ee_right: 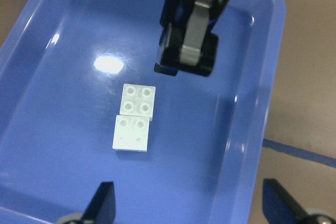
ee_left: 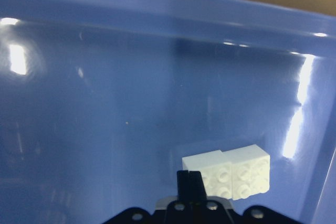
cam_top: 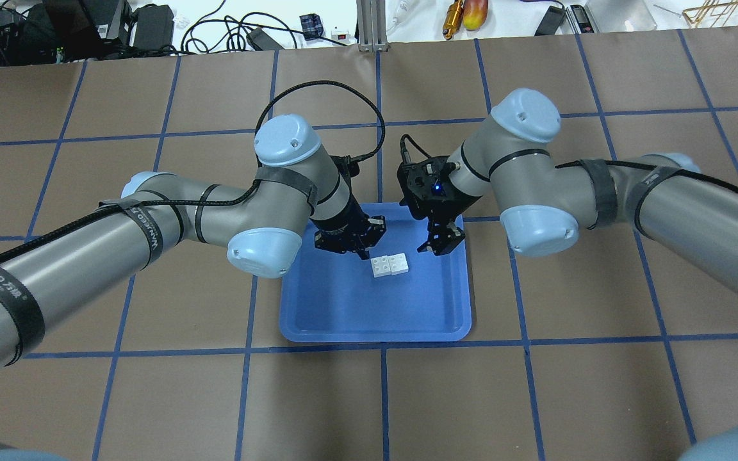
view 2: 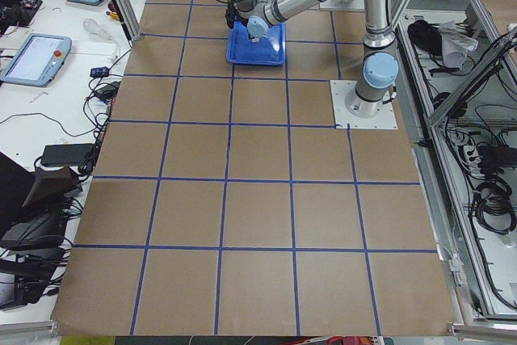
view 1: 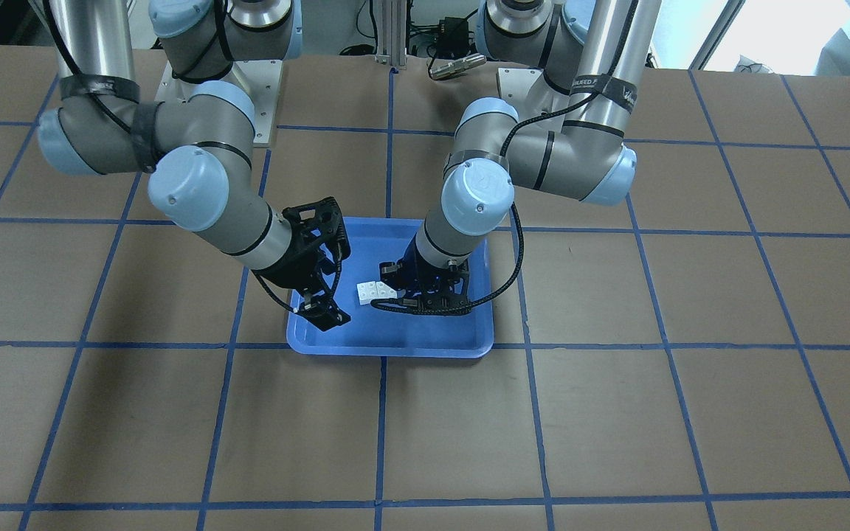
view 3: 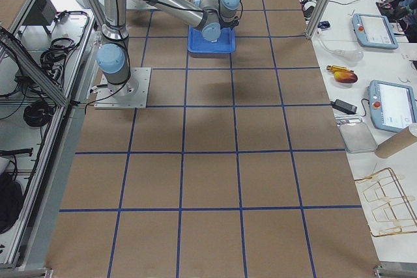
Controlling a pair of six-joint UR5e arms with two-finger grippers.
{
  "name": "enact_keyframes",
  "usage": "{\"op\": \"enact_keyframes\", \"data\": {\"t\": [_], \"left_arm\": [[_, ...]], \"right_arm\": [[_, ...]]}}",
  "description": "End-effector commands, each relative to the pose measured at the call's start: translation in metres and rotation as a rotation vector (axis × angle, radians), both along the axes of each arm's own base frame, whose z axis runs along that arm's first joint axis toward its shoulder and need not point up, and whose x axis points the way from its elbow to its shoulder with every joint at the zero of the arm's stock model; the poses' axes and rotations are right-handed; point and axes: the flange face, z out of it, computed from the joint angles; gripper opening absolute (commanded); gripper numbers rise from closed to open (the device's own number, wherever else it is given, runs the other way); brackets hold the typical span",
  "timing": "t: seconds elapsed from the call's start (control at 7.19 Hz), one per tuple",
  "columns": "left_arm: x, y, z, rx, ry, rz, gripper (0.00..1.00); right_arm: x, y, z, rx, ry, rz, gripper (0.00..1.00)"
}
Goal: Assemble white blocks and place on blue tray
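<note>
Lying between clenched left jaws and released right jaws: white blocks (cam_top: 389, 264), untouched.

White blocks (ee_left: 233, 171) partly hidden (lower left corner) behind left gripper (ee_left: 188, 181) jaws.

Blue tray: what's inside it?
The white blocks, joined, lie free on the floor of the blue tray. The left gripper and right gripper hover above. The floor directly beneath the blocks is covered.
</note>
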Motion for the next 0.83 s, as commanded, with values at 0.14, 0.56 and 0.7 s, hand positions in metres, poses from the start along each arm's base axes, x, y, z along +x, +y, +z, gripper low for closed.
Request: {"op": "enact_keyframes", "data": {"t": [0.14, 0.56, 0.7], "left_arm": [[0.041, -0.042, 0.073, -0.030, -0.061, -0.026, 0.01], [0.099, -0.055, 0.192, -0.056, -0.192, -0.138, 0.02], [0.105, -0.047, 0.202, -0.070, -0.204, -0.189, 0.02]], "right_arm": [[-0.065, -0.023, 0.118, 0.081, 0.064, -0.127, 1.00], [-0.136, 0.017, 0.195, 0.240, 0.282, -0.303, 1.00], [-0.138, 0.027, 0.210, 0.244, 0.295, -0.414, 1.00]]}}
